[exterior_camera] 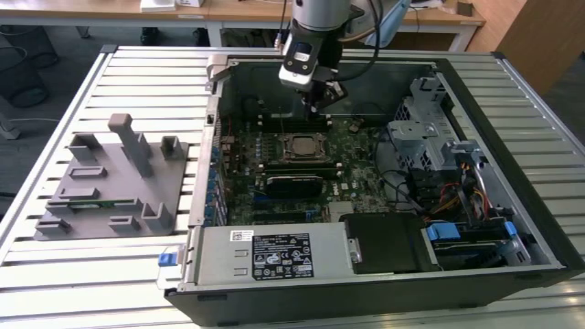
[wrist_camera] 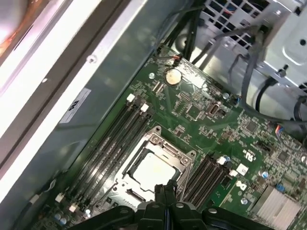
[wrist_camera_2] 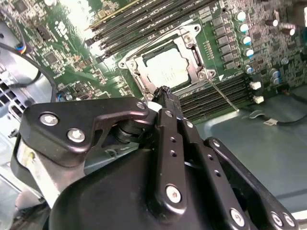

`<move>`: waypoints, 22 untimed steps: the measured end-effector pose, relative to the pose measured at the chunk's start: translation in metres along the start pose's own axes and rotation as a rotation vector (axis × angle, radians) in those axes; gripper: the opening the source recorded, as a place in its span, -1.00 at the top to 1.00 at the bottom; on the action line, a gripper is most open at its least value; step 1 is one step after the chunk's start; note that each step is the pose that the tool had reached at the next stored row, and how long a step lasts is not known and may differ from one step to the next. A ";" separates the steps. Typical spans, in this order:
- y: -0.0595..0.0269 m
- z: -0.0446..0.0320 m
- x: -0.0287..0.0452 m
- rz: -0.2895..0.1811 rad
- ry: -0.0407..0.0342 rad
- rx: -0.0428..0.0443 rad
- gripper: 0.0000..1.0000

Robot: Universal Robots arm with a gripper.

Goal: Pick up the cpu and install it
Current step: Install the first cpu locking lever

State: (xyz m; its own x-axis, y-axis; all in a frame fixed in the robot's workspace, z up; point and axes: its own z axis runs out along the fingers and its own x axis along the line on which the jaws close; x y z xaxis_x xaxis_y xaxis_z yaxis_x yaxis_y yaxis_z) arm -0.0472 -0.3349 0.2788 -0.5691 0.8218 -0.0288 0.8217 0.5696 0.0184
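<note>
The cpu, a small flat square chip with a pale silvery metal top, lies flat inside a square grey metal socket frame on a green motherboard. It sits just below and ahead of the claw's tips, with a clear gap between them. In both wrist views the black two-fingered claw has its fingers pressed together into one narrow point — nothing is held between them. In the exterior view the claw hangs from the grey arm over the open black computer case, pointing down at the board. Long dark memory slots run along two opposite sides of the socket frame, close under the claw. Well away from the claw, at the exterior view's left, a grey moulded holder tray with upright posts rests on the slatted metal table.
</note>
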 end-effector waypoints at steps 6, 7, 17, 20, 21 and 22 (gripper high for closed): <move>0.0000 0.0005 0.0000 -0.102 0.0019 -0.0030 0.79; 0.0000 0.0005 0.0000 -0.115 0.0021 -0.0032 0.79; -0.0032 0.0014 0.0021 -0.231 0.0011 -0.0043 0.79; -0.0109 0.0011 0.0073 -0.231 0.0012 -0.0043 0.79; -0.0136 0.0010 0.0092 -0.231 0.0012 -0.0043 0.79; -0.0160 0.0009 0.0108 -0.232 0.0012 -0.0043 0.79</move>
State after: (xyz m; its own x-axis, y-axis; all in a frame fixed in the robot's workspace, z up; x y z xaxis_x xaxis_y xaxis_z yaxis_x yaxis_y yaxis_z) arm -0.0665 -0.3351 0.2773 -0.7427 0.6689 -0.0315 0.6688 0.7433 0.0157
